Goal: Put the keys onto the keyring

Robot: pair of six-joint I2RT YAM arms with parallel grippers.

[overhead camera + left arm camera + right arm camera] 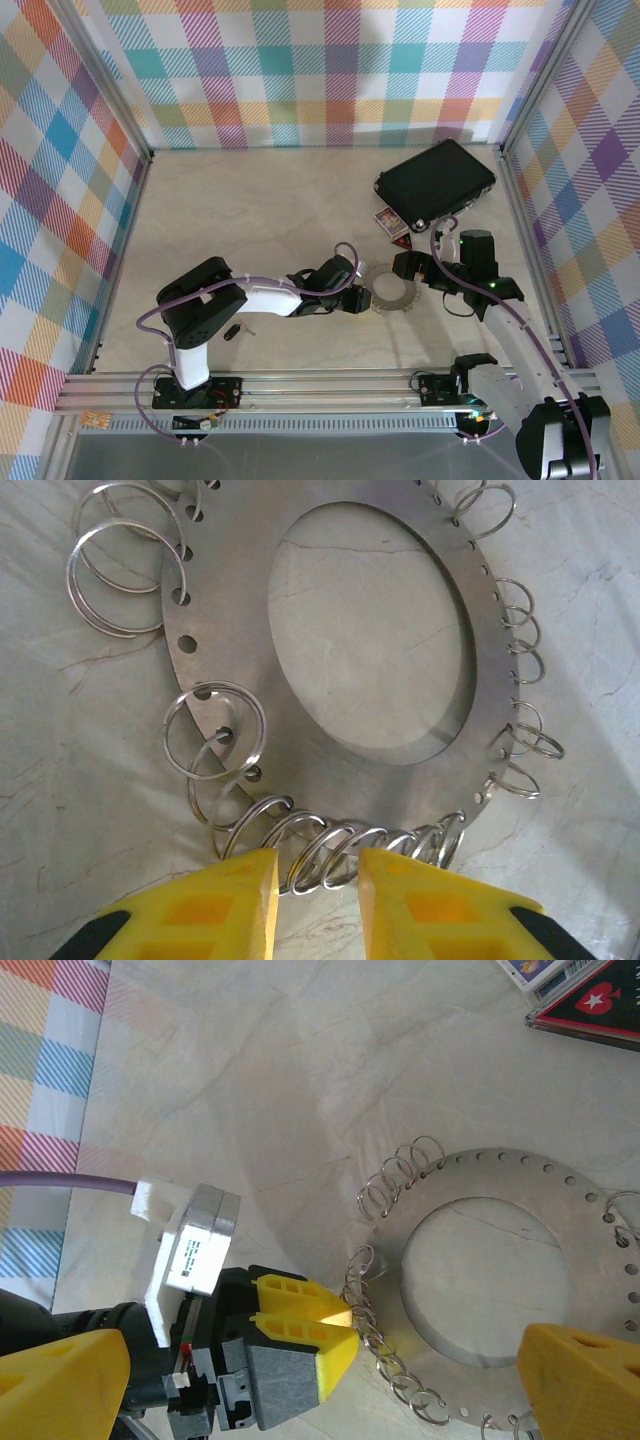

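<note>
With my left gripper (318, 868) opening at thin silver wire rings (322, 848) on the flat round silver keyring plate (396, 295), my right gripper (408, 270) wide open and the tiny black key (232, 331) lying well off to the near left, the smooth rings may slip out.

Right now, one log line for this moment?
left tool: straddling split rings at keyring rim, grip unclear | right tool: open, above keyring | key: loose, unheld
</note>
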